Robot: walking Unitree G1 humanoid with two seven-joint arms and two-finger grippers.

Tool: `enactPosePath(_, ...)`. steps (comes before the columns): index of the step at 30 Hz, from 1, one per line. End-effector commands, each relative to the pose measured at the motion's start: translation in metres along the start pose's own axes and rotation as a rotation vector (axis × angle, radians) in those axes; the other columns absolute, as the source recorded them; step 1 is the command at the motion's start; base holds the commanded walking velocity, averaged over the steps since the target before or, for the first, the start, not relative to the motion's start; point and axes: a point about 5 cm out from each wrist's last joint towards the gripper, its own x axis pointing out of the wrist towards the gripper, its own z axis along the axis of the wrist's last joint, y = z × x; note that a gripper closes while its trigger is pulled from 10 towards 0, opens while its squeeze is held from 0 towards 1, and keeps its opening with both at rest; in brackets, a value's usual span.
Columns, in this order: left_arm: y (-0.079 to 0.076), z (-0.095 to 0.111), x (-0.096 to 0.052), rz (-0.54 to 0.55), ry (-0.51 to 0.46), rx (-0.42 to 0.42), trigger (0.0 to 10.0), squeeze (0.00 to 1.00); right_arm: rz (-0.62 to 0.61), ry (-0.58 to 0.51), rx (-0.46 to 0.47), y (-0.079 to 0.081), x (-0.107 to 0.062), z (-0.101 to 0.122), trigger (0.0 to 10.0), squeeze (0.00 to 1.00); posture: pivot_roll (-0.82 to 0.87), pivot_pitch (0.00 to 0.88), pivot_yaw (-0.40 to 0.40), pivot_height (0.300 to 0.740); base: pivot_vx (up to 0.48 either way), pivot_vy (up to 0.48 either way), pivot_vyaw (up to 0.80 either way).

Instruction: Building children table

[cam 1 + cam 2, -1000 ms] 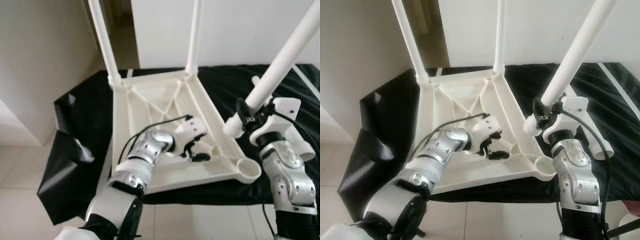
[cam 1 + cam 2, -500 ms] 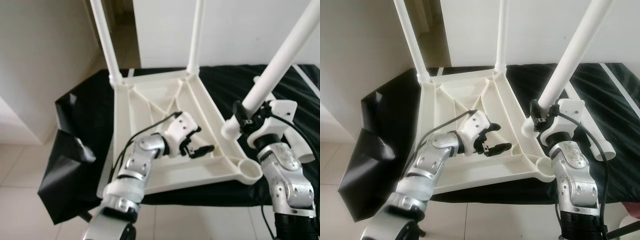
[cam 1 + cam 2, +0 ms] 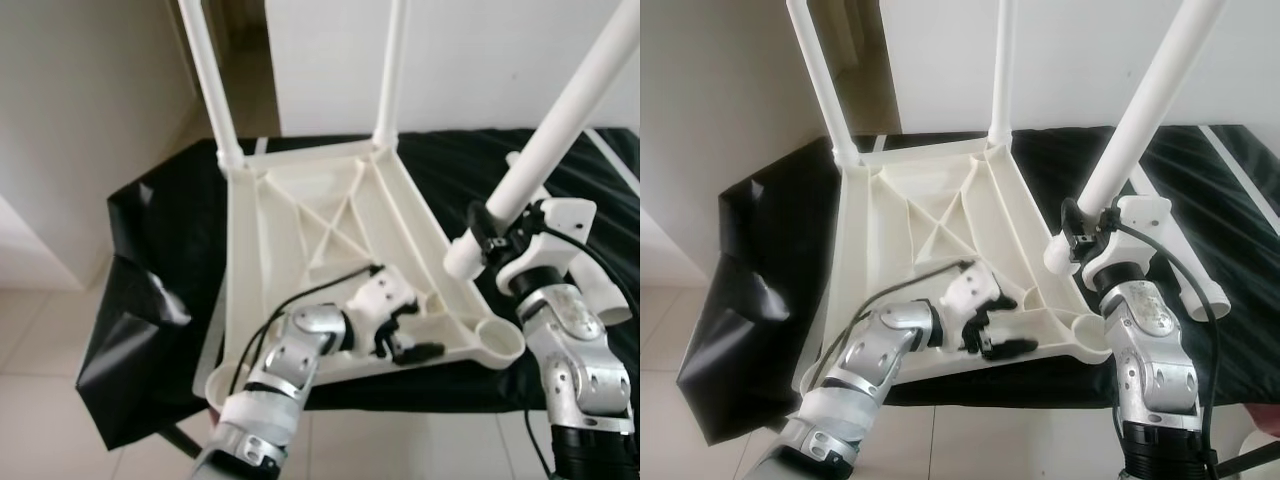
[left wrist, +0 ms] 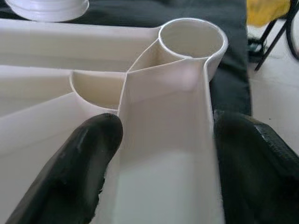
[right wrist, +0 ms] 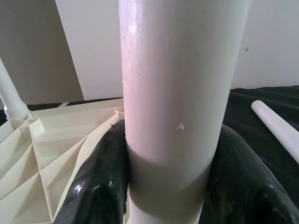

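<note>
Item: children's table, part-built. Tabletop (image 3: 330, 215), cream-white plastic with ribbed underside, lies upside down on a worktop draped in black cloth (image 3: 150, 260). Legs fitted: two, standing upright in the far corner sockets, far-left leg (image 3: 208, 75) and far-right leg (image 3: 390, 70). Legs in hand: one, the third leg (image 3: 560, 125), tilted, its lower end raised by the tabletop's right edge, farther back than the near-right corner socket (image 3: 497, 343), not yet seated. That socket is open, as is the near-left corner socket (image 3: 222, 383). Legs spare: one further white leg (image 3: 1180, 250) lies on the cloth behind the right arm. Right pincer (image 5: 168, 163): fingers clamped on either side of the third leg near its lower end, black pads pressed against the tube. Left pincer (image 4: 159, 149): fingers spread, straddling a rib of the tabletop that runs to the near-right socket; whether the pads press on the rib cannot be told, though the placing suggests it steadies the tabletop. Progress, as judged: roughly halfway. Outstanding: lower the third leg into the near-right socket, fit the spare leg into the near-left socket, turn the table upright.
</note>
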Motion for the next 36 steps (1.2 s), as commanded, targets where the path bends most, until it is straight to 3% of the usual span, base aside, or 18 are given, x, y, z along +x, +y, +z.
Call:
enactPosePath(1, 0.006, -0.011, 0.002, 0.104, 0.075, -0.014, 10.0, 0.00, 0.006, -0.016, 0.004, 0.001, 0.002, 0.005, 10.0, 0.00, -0.03, 0.000, 0.035, 0.740, 0.000, 0.000, 0.00)
enactPosePath(5, 0.014, -0.010, 0.005, 0.211, 0.096, -0.032, 10.0, 0.00, 0.004, -0.018, 0.005, 0.000, 0.003, 0.005, 10.0, 0.00, -0.02, 0.000, 0.034, 0.740, 0.000, 0.000, 0.00)
enactPosePath(10, 0.036, -0.005, 0.009, 0.405, 0.139, -0.027, 10.0, 0.00, 0.002, -0.015, 0.006, 0.000, 0.003, 0.005, 10.0, 0.00, -0.02, 0.000, 0.032, 0.740, 0.000, 0.000, 0.00)
enactPosePath(12, 0.036, -0.005, 0.009, 0.405, 0.139, -0.027, 10.0, 0.00, 0.002, -0.015, 0.006, 0.000, 0.003, 0.005, 10.0, 0.00, -0.02, 0.000, 0.032, 0.740, 0.000, 0.000, 0.00)
enactPosePath(15, 0.055, 0.007, 0.009, 0.544, 0.132, -0.018, 10.0, 0.00, 0.004, -0.014, 0.007, 0.001, 0.003, 0.005, 10.0, 0.00, -0.02, 0.000, 0.032, 0.740, 0.000, 0.000, 0.00)
enactPosePath(25, 0.068, 0.013, 0.004, 0.615, 0.129, 0.044, 10.0, 0.00, -0.004, -0.011, 0.006, 0.000, 0.001, 0.004, 10.0, 0.00, -0.03, 0.000, 0.041, 0.740, 0.000, 0.000, 0.00)
enactPosePath(30, 0.074, 0.022, -0.001, 0.601, 0.033, -0.041, 10.0, 0.00, -0.005, -0.008, 0.007, 0.001, 0.000, 0.003, 10.0, 0.00, -0.03, 0.000, 0.043, 0.740, 0.000, 0.000, 0.00)
enactPosePath(32, 0.062, 0.041, -0.003, 0.433, -0.154, -0.076, 10.0, 0.00, -0.008, -0.001, 0.011, 0.002, -0.004, 0.002, 10.0, 0.00, -0.03, 0.000, 0.043, 0.740, 0.000, 0.000, 0.00)
enactPosePath(33, 0.062, 0.041, -0.003, 0.433, -0.154, -0.076, 10.0, 0.00, -0.008, -0.001, 0.011, 0.002, -0.004, 0.002, 10.0, 0.00, -0.03, 0.000, 0.043, 0.740, 0.000, 0.000, 0.00)
enactPosePath(34, 0.049, 0.050, -0.007, 0.324, -0.250, -0.065, 10.0, 0.00, -0.006, 0.004, 0.005, 0.004, -0.007, 0.001, 10.0, 0.00, -0.03, 0.000, 0.041, 0.740, 0.000, 0.000, 0.00)
enactPosePath(36, 0.044, 0.052, -0.009, 0.289, -0.278, -0.063, 10.0, 0.00, -0.004, 0.006, -0.001, 0.005, -0.009, 0.001, 10.0, 0.00, -0.03, 0.000, 0.041, 0.740, 0.000, 0.000, 0.00)
